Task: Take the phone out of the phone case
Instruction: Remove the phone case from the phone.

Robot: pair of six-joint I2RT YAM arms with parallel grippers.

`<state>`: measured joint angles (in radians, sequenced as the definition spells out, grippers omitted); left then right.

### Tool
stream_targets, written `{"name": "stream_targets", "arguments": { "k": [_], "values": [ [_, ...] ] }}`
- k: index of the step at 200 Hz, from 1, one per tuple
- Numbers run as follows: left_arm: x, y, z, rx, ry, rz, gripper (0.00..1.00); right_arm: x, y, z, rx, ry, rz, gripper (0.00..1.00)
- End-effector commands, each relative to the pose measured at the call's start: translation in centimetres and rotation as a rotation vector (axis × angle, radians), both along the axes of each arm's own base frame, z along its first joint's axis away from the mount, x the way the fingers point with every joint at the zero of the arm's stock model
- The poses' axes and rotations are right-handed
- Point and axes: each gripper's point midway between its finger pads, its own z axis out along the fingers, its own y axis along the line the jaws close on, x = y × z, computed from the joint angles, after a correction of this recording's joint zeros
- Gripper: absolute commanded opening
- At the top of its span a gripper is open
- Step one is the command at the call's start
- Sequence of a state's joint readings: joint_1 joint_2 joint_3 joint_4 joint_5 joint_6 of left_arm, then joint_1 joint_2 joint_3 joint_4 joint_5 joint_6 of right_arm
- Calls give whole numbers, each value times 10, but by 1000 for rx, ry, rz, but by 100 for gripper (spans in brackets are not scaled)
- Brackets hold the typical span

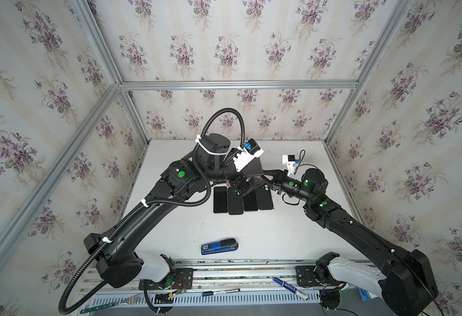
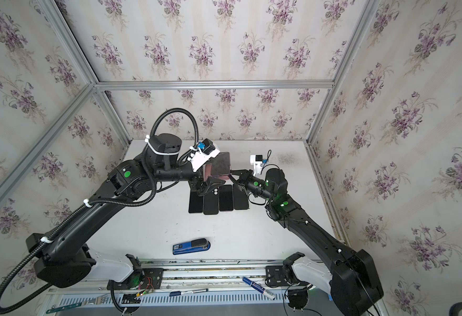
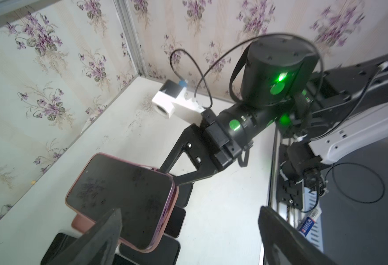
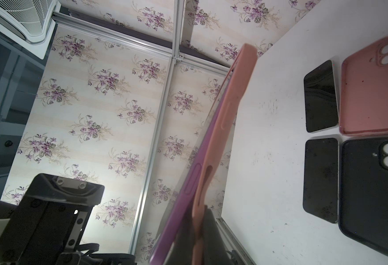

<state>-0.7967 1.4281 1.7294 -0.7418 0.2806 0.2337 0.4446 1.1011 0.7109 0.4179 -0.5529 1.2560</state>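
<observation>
Right end effector [image 3: 168, 177] is clamped on the pink phone case [image 4: 232, 103], up above the table [image 3: 223, 213], purple phone [image 3: 119, 195] partly out. Left end effector [image 3: 190, 212] is wide open; I'd pinch the phone's freed edge and pull slowly.

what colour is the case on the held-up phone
The soft phone case is salmon pink; clearest in the right wrist view.

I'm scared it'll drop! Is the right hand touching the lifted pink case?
Touching: right wrist view shows the right hand shut on the lifted pink case.
</observation>
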Motion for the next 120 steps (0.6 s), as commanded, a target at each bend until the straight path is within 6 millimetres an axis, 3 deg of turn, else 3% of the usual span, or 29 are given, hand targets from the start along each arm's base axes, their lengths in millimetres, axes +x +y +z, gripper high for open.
{"name": "stream_targets", "arguments": {
  "k": [1,63,120],
  "values": [
    [3,4,-16,128,-72,2,95,-2,0,19,25,-80,5,0],
    [23,-5,-37,266,-143,74,89,-5,-2,20,24,-80,2,0],
    [36,-12,-40,317,-186,112,82,-6,-2,20,28,-80,4,0]
  ]
}}
